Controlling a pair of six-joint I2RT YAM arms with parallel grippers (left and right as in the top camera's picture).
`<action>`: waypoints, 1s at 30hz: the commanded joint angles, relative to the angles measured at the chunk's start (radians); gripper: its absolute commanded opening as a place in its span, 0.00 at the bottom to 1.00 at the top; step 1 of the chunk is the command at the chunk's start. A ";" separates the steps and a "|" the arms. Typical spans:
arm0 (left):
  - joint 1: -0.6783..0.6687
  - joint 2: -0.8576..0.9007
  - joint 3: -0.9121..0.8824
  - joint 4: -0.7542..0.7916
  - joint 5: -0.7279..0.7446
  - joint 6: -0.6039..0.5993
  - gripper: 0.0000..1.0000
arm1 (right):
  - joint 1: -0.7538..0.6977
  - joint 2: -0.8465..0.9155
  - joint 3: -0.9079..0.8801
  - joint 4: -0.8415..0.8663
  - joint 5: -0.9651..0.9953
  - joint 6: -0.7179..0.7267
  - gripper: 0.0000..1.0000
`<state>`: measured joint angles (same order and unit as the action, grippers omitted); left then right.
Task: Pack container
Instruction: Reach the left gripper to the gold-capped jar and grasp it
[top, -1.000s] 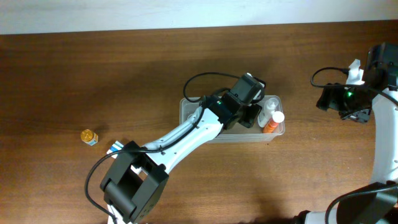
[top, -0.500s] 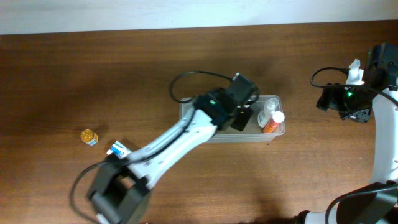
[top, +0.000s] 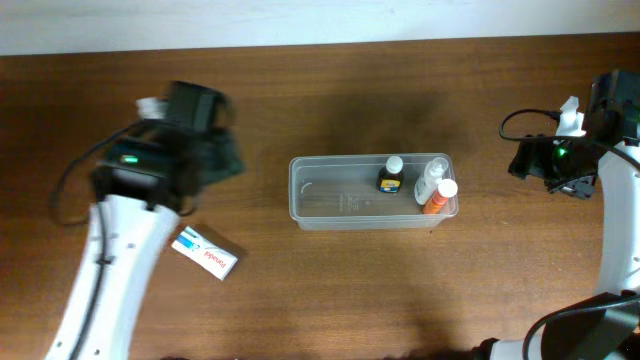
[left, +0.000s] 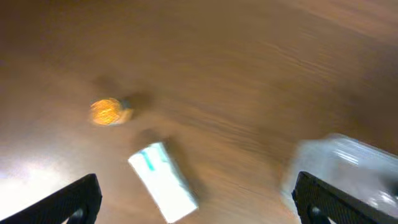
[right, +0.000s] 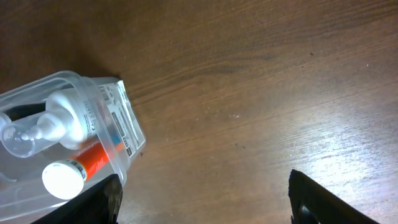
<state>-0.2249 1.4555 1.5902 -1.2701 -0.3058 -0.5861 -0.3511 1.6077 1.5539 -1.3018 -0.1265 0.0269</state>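
The clear container (top: 322, 203) stands mid-table. Inside its right end are a dark bottle with a white cap (top: 391, 175), a white bottle (top: 432, 178) and an orange bottle (top: 440, 197). My left gripper (top: 222, 155) is blurred and hangs open and empty over the table well left of the tub. In the left wrist view the gripper (left: 199, 208) is above a white and blue box (left: 163, 182), with a small yellow bottle (left: 107, 112) beyond it and the container (left: 348, 163) at the right. My right gripper (right: 205, 208) stands open over bare wood right of the container (right: 68, 77).
The white and blue box (top: 205, 252) lies flat near the table's front left, below my left arm. That arm hides the small yellow bottle from overhead. A pale wall runs along the table's far edge.
My left gripper opened wide, left the dark bottle in the container and swung far to the left. The right arm has not moved.
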 joint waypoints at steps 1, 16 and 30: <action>0.172 0.006 -0.027 -0.008 -0.016 -0.024 0.99 | -0.002 0.003 0.004 0.000 -0.013 0.007 0.78; 0.544 0.247 -0.316 0.261 0.135 0.169 0.99 | -0.002 0.003 0.004 0.000 -0.013 0.007 0.78; 0.541 0.475 -0.316 0.354 0.164 0.199 0.93 | -0.002 0.003 0.004 0.000 -0.013 0.007 0.78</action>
<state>0.3157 1.9087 1.2797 -0.9241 -0.1532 -0.4061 -0.3511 1.6077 1.5539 -1.3014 -0.1265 0.0269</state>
